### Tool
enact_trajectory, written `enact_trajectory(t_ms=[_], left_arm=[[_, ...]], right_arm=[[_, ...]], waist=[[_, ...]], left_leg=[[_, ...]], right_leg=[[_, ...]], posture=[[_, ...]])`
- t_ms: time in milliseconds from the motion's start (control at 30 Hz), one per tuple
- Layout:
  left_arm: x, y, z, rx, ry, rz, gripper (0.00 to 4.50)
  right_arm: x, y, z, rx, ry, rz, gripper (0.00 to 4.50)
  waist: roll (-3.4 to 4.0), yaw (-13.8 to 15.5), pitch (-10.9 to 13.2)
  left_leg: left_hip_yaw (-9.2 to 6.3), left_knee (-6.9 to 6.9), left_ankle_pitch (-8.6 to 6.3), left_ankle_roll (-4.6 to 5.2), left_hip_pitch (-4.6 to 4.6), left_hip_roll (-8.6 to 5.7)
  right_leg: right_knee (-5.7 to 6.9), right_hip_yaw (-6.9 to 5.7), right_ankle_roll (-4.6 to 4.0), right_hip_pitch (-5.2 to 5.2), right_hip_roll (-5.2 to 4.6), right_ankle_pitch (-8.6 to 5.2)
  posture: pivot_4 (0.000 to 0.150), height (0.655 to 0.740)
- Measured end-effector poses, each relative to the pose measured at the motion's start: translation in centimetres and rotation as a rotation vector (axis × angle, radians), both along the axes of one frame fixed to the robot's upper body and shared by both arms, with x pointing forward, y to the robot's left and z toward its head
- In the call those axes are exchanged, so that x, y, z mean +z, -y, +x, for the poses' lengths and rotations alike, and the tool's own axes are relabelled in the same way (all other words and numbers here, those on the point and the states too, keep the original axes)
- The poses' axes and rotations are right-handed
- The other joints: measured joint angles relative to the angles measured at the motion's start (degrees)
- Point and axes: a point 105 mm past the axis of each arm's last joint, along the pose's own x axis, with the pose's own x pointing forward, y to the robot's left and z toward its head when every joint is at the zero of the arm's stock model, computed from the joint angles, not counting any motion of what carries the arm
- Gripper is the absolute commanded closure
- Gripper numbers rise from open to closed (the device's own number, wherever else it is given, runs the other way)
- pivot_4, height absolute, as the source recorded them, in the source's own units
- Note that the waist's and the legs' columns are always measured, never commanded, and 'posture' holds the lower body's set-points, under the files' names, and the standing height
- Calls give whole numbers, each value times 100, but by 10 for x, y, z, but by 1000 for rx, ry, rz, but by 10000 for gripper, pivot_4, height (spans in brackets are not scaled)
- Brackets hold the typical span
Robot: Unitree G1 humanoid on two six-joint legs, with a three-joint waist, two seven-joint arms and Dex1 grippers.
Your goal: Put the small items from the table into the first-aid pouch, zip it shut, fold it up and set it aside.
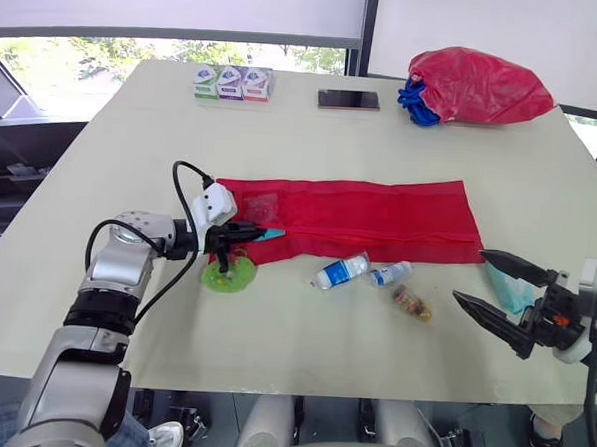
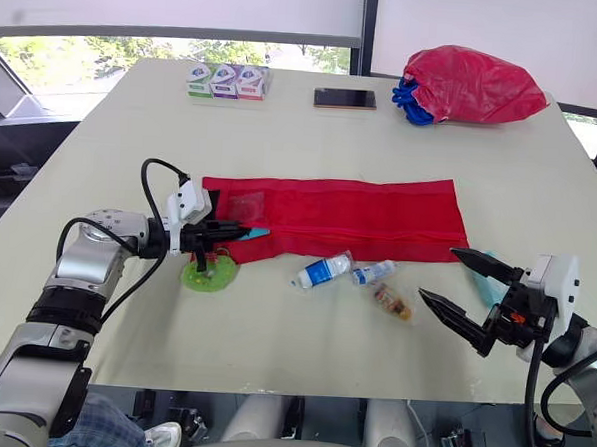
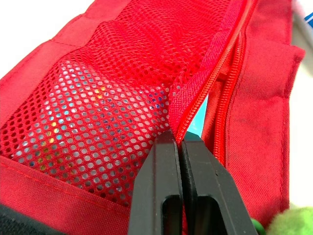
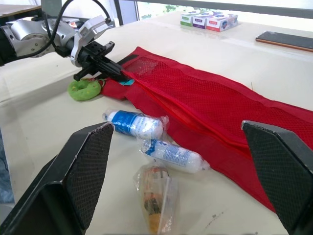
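Observation:
The red first-aid pouch point(image 1: 379, 220) lies unfolded flat across the middle of the table. My left gripper point(image 1: 243, 234) is shut on the zipper edge of its mesh pocket point(image 3: 98, 112) at the pouch's left end, fingers point(image 3: 161, 166) pressed together. A teal item point(image 1: 271, 234) pokes out there. A green ring point(image 1: 228, 273) lies just in front. Two wrapped bandage rolls point(image 1: 339, 272) point(image 1: 389, 274) and a small packet point(image 1: 411, 304) rest near the pouch's front edge. My right gripper point(image 1: 470, 276) hangs open to the right of them, beside a teal packet point(image 1: 510, 288).
At the table's far side sit three small boxes point(image 1: 233, 83), a phone point(image 1: 349, 100) and a red plastic bag point(image 1: 476, 86) with something blue under it. The table's front edge point(image 1: 300, 389) runs close to both arms.

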Motion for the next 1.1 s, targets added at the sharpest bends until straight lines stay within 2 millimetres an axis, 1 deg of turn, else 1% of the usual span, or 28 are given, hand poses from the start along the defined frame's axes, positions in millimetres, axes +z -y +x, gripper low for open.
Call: enact_trajectory(t_ms=[33, 67, 100, 133, 200, 233, 300, 333, 400, 433, 467, 500, 533, 600, 633, 700, 733, 767, 833, 867, 1000, 1100], left_arm=[[0, 0, 0, 0, -2, 0, 35123], [1, 0, 0, -2, -1, 3, 30232], [2, 0, 0, -3, 1, 6, 27963], [5, -1, -1, -10, 4, 14, 23073], [12, -4, -2, -14, 3, 25, 16737], [16, -6, -3, -14, 7, 23, 11741], [26, -6, -6, -33, 9, 16, 5528], [33, -4, -8, -48, 15, 9, 1058], [46, 9, -9, -89, 51, -9, 221], [48, 14, -8, -99, 62, -17, 221], [50, 24, -6, -114, 81, -32, 221], [48, 37, -3, -133, 89, -41, 221], [45, 44, -2, -145, 90, -43, 221], [35, 65, 3, -177, 90, -37, 221], [31, 72, 5, -187, 89, -30, 221], [24, 85, 15, -188, 104, 1, 221], [23, 86, 16, -188, 109, 7, 221], [21, 90, 23, -192, 127, 40, 221], [19, 92, 30, -187, 145, 62, 221], [15, 95, 37, -189, 165, 105, 221], [8, 98, 45, -221, 197, 174, 221], [9, 104, 43, -276, 217, 178, 221]], right_arm=[[-1, -2, 0, 4, -2, 0, 0], [-1, -4, 0, 9, -2, -1, 0], [-1, -6, -1, 13, 0, -2, 0], [0, -8, -2, 20, 3, -2, 0], [1, -10, -2, 22, 7, -4, 0], [1, -11, -2, 20, 9, -4, 0], [3, -12, -3, 18, 17, -5, 0], [4, -14, -2, 19, 21, -5, 0], [4, -18, -1, 27, 21, 0, 0], [3, -19, -1, 28, 18, 2, 0], [1, -21, -1, 30, 12, 2, 0], [1, -23, 0, 33, 12, 0, 0], [1, -24, 1, 38, 15, 0, 0], [0, -27, 3, 42, 22, -7, 0], [0, -27, 4, 39, 22, -9, 0], [-1, -28, 6, 29, 25, -16, 0], [-1, -28, 6, 29, 25, -15, 0], [-2, -28, 7, 25, 22, -16, 0], [-2, -29, 8, 19, 25, -13, 0], [-2, -29, 9, 11, 29, -15, 0], [-3, -28, 11, -15, 33, -15, 0], [-4, -27, 11, -32, 30, -18, 0]], waist=[[0, 4, 0], [-1, 8, 1], [-1, 10, 1], [-1, 14, 1], [-3, 19, 2], [-4, 19, 2], [-4, 18, 3], [-5, 18, 3], [-4, 42, 3], [-4, 60, 3], [-4, 93, 3], [-4, 128, 3], [-5, 136, 3], [-6, 140, 3], [-7, 138, 3], [-9, 134, 4], [-9, 129, 4], [-9, 123, 4], [-9, 121, 4], [-9, 130, 4], [-10, 130, 4], [-10, 129, 4]], left_leg=[[0, 0, 0, 0, -1, -1], [0, 0, 0, 0, -2, -1], [0, 0, 0, 0, -3, -1], [-1, 0, 0, 0, -3, -1], [0, 0, 0, 0, -4, -1], [0, 0, 0, 0, -3, -1], [-1, 1, 0, 0, -4, 0], [0, 1, 0, 0, -3, 0], [0, 5, 0, 0, -3, -1], [0, 5, 0, 0, -3, -2], [0, 8, 0, 0, -4, -3], [0, 12, 0, 0, -4, -5], [-2, 17, 0, 0, -8, -8], [-4, 23, 0, 0, -12, -17], [-5, 23, 0, 1, -12, -19], [-6, 24, 0, 1, -13, -25], [-6, 24, 0, 1, -12, -25], [-6, 24, 0, 1, -10, -22], [-7, 24, 0, 1, -10, -21], [-9, 24, 0, 1, -12, -22], [-6, 24, 0, 1, -13, -22], [-6, 24, -1, 1, -13, -21]], right_leg=[[0, 0, 0, 0, 0, 0], [-1, 0, 0, -1, -1, 0], [-1, 0, 0, -1, -1, 0], [-2, 0, 0, -1, -1, 0], [-2, 0, 0, -1, -1, 0], [-2, 0, 0, 0, -1, 0], [-2, 0, -1, -1, -1, -1], [-2, 0, -1, 0, -1, -1], [-2, 0, -1, 1, -2, -1], [-2, 0, -1, 1, -2, -1], [-1, 0, -2, 2, -2, -1], [-1, 0, -2, 3, -2, -1], [0, 0, -1, 4, -1, -1], [0, 0, 0, 4, 0, 0], [1, 0, 0, 4, 0, 0], [1, 0, 0, 4, 3, 1], [1, 0, 0, 4, 5, 1], [3, 0, 0, 4, 8, 1], [5, 1, -1, 3, 12, 1], [5, 1, -1, 3, 13, 1], [4, 2, -1, 3, 13, 1], [4, 3, -1, 3, 13, 1]], posture=[[1500, 7400], [1500, 7400], [1500, 7400], [1500, 7400], [1500, 7400], [1500, 7400], [1500, 7400], [1500, 7400], [1500, 7400], [1500, 7400], [1500, 7400], [1500, 7400], [1500, 7400], [1500, 7400], [1500, 7400], [1500, 7400], [1500, 7400], [1500, 7400], [1500, 7400], [1500, 7400], [1500, 7400], [1500, 7400]])
